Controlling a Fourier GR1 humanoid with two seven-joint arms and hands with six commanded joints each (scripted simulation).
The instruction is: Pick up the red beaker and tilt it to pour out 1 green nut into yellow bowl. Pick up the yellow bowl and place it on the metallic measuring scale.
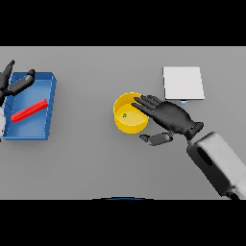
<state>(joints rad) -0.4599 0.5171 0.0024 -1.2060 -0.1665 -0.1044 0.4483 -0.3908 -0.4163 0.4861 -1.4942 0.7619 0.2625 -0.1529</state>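
1. Yellow marked my landmark: the yellow bowl (129,119) sat on the grey tabletop (96,163), upright, with one green nut (125,115) lying on its floor.
2. So the pouring looked done, and I judged the bowl's lift to be the step in hand.
3. My right robot hand (168,117) lay at the bowl's right rim, fingers straight and released, their tips reaching over the rim, the thumb spread below and just beside the wall. It grasped nothing.
4. The metallic measuring scale (182,82) stood up and to the right of the bowl, near but apart from it.
5. The red beaker (30,110) lay on its side in a blue tray (48,81), well to the left of the bowl.
6. My left robot hand (19,84) showed over that tray's upper left corner, fingers relaxed and empty.
7. Next, as I reckoned, my right fingers and thumb had to close on the bowl's wall, hold it level so the nut stayed in, then carry it up-right onto the scale's plate.
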